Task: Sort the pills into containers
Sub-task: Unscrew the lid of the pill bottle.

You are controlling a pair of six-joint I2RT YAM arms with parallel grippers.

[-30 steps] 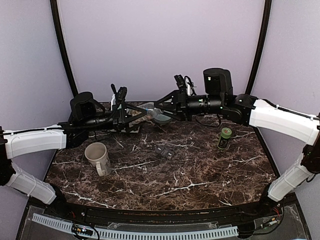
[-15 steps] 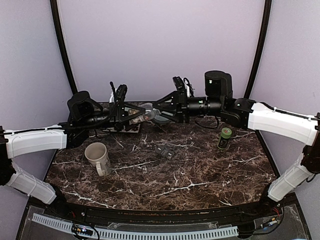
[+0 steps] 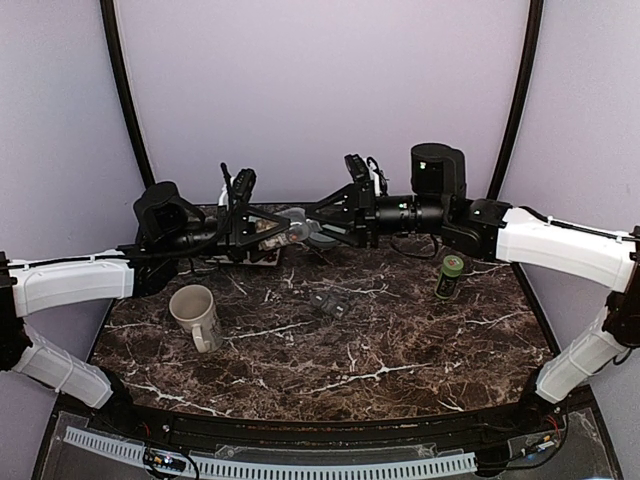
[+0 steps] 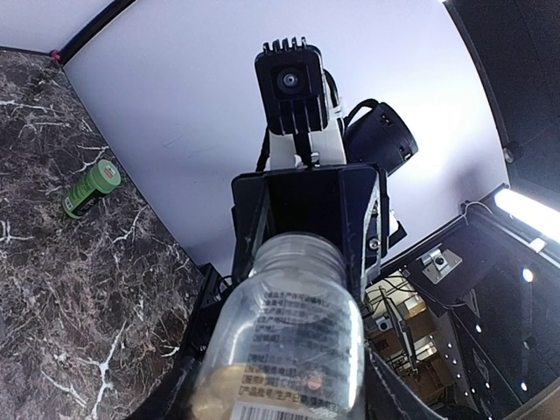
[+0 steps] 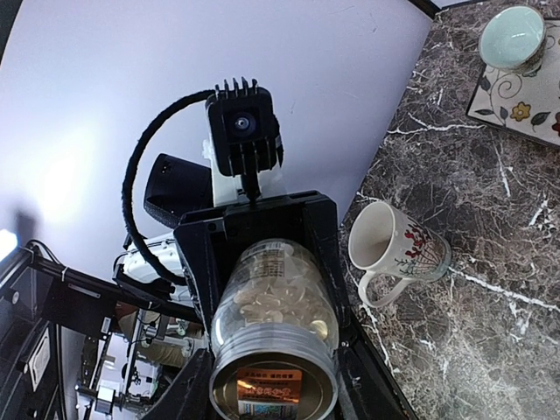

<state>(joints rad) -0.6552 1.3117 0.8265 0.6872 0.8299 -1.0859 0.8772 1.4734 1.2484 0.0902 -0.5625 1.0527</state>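
While left gripper (image 3: 281, 230) and right gripper (image 3: 313, 222) clamp it, pill bottle (image 4: 280, 341) hangs level.
Label print unreadable (too small); neck points toward the right gripper.

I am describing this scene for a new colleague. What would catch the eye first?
The two arms, tip to tip over the back of the table, with the left gripper and right gripper at either end of a clear bottle with pills inside. Next, the white mug at the left and the green bottle at the right.

Clear glossy plastic bottle (image 4: 282, 343), polished dark marble-look table (image 3: 400, 345), smooth glazed ceramic mug (image 3: 193, 310).
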